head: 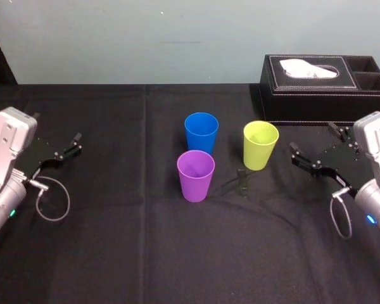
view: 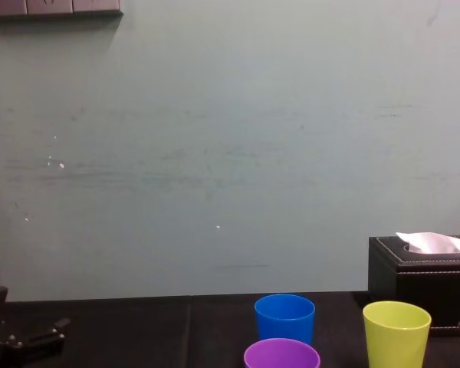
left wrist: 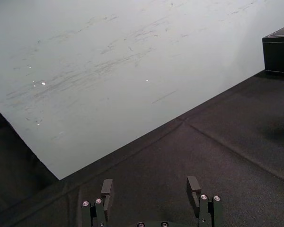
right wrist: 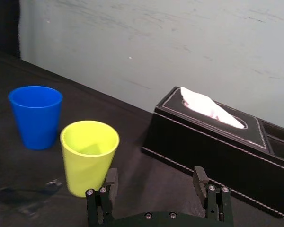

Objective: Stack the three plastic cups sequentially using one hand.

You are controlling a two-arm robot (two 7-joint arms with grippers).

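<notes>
Looks like a robotics lab bench here, not anyone's home. A black cloth [head: 114, 253] is pulled flat over the table, with a bare, scuffed pale wall [view: 215, 153] running along twelve o'clock. The silver-grey left arm [head: 3, 171] sits at nine o'clock and the right arm [head: 377, 171] at three, a small light glowing on each. Tidy props: blue cup [head: 201, 132], yellow-green cup [head: 260, 144] and purple cup [head: 196, 175] at centre, black leather tissue box [head: 323, 88] at two o'clock.
</notes>
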